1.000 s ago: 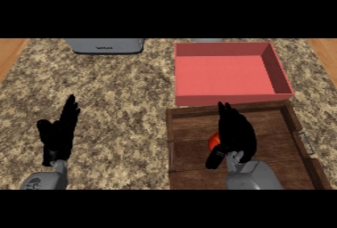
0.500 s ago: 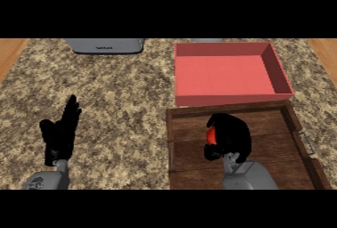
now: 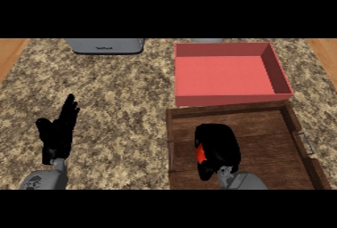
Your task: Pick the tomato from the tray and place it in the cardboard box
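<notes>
Toward the counter's (image 3: 125, 89) near right corner, find the right hand (image 3: 220, 142) curled over the tomato (image 3: 200, 154) on the tray's (image 3: 263, 129) floor, fingers wrapped round it, only a red sliver showing beside the palm. Lift straight up first, high enough to clear the tray's raised far rim, then carry toward the far edge and lower well inside the cardboard box (image 3: 230, 99) before uncurling (round, smooth fruit, likely to roll if let go early). Expect dark planked wood with upright walls; thin, flat, reddish box sides and an open top; speckled, stone-like counter. Leave the left hand (image 3: 58, 133) resting, fingers straight, near the left front edge.
</notes>
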`<action>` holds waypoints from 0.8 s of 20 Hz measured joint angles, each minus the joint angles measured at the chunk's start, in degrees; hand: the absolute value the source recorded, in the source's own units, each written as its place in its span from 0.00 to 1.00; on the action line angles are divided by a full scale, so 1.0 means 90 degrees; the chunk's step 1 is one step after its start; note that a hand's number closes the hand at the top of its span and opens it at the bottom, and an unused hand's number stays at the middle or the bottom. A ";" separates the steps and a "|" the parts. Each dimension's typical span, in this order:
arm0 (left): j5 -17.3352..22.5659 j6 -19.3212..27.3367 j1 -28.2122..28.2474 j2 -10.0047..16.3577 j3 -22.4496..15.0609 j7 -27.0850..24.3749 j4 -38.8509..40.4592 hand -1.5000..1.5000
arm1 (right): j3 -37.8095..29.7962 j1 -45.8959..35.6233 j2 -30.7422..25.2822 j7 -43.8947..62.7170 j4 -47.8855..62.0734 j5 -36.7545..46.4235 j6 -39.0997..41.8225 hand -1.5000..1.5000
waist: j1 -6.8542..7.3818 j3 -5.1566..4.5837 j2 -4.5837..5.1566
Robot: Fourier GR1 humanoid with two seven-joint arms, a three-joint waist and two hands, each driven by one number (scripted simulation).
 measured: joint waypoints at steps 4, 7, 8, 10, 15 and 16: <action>-0.0055 0.0068 0.0092 -0.0084 -0.0075 0.0041 -0.0095 0.50 | 0.0987 0.0247 -0.0384 -0.0995 -0.0463 -0.0046 0.0284 1.00 | 0.0014 0.0000 -0.0021; -0.0093 0.0115 0.0010 -0.0094 -0.0046 0.0057 -0.0047 0.50 | 0.1369 0.0536 -0.0812 -0.1543 -0.1038 0.0036 0.0139 1.00 | -0.0021 -0.0004 -0.0027; -0.0107 0.0107 0.0054 -0.0084 -0.0049 0.0057 -0.0086 0.50 | 0.1451 0.0612 -0.0946 -0.1652 -0.1273 0.0050 0.0184 1.00 | -0.0024 -0.0001 -0.0022; -0.0148 0.0120 0.0117 -0.0107 -0.0065 0.0008 -0.0122 0.50 | 0.1589 0.0776 -0.1155 -0.1749 -0.1828 0.0100 0.0283 1.00 | -0.0033 0.0002 -0.0013; -0.0157 0.0088 0.0125 -0.0131 -0.0027 -0.0033 -0.0074 0.50 | 0.1395 0.1029 -0.1649 -0.1896 -0.3404 -0.0054 0.0666 1.00 | -0.0060 0.0005 -0.0001; -0.0164 0.0089 0.0137 -0.0161 -0.0044 -0.0039 -0.0065 0.50 | 0.1331 0.1030 -0.1637 -0.1812 -0.3749 -0.0128 0.0834 1.00 | -0.0062 0.0005 -0.0001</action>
